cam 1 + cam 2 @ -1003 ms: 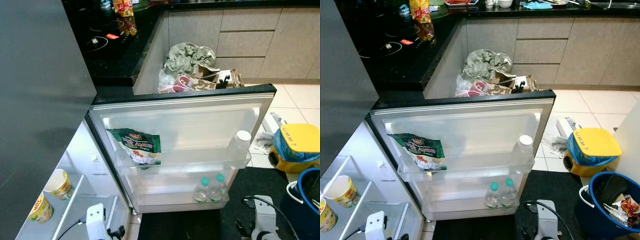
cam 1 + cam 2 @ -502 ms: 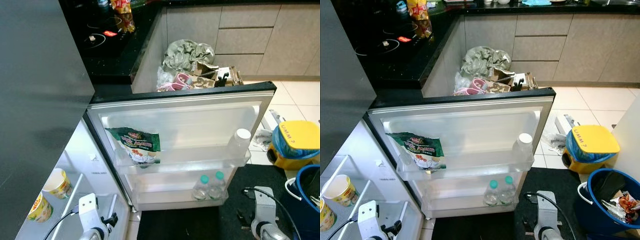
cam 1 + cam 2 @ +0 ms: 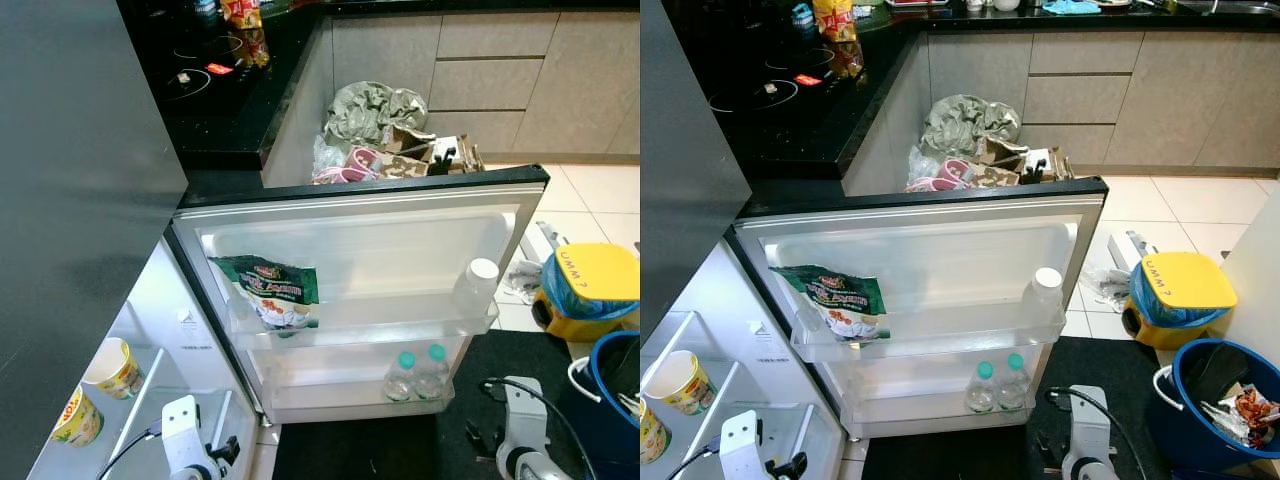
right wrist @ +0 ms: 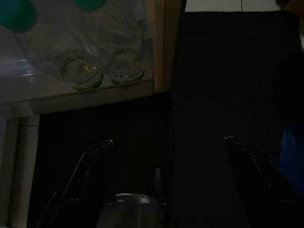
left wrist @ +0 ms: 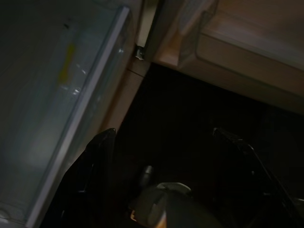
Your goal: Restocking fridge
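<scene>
While both arms hang low, the left gripper and right gripper are spread wide, holding nothing. At twelve o'clock, the fridge door stands open; swinging forward could knock its two bottles over.

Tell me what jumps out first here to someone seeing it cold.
The open fridge door spans the middle, with a green snack bag and a white-capped bottle on its upper shelf and two green-capped water bottles on the lower one. Behind it, a heap of rubbish sits against the cabinets. Both the left gripper and right gripper hang low, fingers open.
</scene>
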Robot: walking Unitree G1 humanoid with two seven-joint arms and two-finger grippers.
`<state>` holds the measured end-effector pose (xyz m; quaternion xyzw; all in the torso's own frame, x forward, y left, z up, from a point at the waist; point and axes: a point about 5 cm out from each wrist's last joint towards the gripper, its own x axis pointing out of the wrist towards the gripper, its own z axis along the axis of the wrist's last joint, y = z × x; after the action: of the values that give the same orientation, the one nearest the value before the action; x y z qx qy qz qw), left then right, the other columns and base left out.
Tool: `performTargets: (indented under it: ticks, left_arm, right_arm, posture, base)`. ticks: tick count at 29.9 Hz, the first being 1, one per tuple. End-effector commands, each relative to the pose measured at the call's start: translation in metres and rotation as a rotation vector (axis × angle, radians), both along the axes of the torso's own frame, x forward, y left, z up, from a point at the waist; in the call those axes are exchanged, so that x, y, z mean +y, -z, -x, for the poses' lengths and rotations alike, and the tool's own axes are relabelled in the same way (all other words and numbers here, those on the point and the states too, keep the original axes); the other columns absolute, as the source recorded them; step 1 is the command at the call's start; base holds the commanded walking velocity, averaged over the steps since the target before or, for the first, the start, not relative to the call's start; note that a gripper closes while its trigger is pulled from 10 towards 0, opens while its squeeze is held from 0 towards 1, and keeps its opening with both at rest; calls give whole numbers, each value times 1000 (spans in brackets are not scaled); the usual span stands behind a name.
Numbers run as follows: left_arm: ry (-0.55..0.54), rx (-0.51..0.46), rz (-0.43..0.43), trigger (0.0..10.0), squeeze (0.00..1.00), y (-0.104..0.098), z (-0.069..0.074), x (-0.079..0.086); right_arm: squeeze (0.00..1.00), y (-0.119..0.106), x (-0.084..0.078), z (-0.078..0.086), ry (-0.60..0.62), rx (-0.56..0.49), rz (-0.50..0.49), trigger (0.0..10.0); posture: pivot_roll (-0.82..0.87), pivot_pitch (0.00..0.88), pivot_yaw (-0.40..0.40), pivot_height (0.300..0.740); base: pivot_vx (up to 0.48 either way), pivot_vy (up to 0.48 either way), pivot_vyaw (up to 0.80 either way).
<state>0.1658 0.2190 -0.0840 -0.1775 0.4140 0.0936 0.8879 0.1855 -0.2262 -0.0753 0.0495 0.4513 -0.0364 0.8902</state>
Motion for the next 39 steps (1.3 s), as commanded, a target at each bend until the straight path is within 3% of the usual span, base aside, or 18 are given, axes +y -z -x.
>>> performTargets:
  ticks: [1, 16, 22, 39]
  left_arm:
    - [-9, 29, 30, 10000, 0, 4, 7, -4]
    - [1, 96, 66, 10000, 0, 12, 26, -6]
    - [1, 121, 58, 10000, 0, 14, 33, -3]
    - [5, 133, 76, 10000, 0, 16, 37, -7]
  right_arm:
    - [0, 2, -2, 4, 31, 12, -19, 10000]
    - [0, 3, -6, 9, 20, 40, -19, 10000]
    - [0, 2, -11, 10, 22, 45, -16, 10000]
    - [0, 8, -14, 25, 2, 87, -19, 10000]
  posture:
    - [4, 0, 14, 740]
    - [-12, 0, 31, 740]
    - [-19, 0, 31, 740]
    - [-28, 0, 29, 740]
  base:
    - [0, 0, 0]
    - [0, -96, 0]
    - [0, -449, 0]
    - [0, -480, 0]
